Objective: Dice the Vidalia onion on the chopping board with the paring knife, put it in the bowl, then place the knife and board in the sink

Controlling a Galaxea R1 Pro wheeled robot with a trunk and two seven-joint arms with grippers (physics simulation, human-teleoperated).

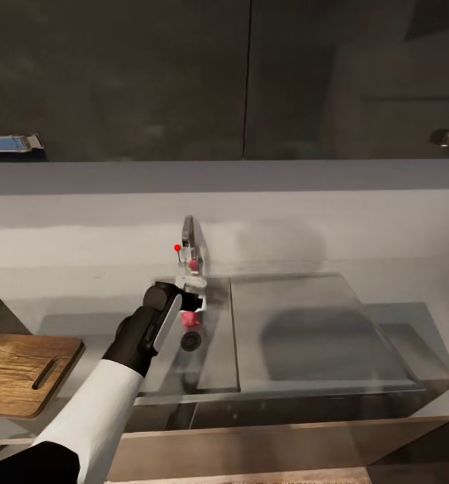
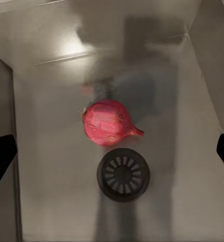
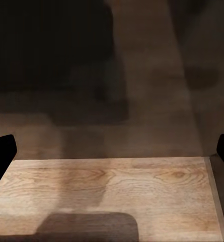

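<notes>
Left wrist view: left end effector (image 2: pixel 112 151) wide open, empty, above red onion (image 2: pixel 107 123) beside sink (image 2: pixel 46 166) drain (image 2: pixel 123 175).

The left arm (image 1: pixel 110 396) wears a smooth white shell on the forearm — then matt black at the wrist. A white panel runs along the wrist; the left gripper (image 1: pixel 196 304) has black fingertips (image 2: pixel 2 157).

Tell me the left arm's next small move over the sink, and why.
Probably lower the left gripper straight down and shift slightly toward the onion. The onion lies on the sink floor beside the drain, sitting a little off centre between the wide-open fingertips, and nothing is gripped yet.
</notes>
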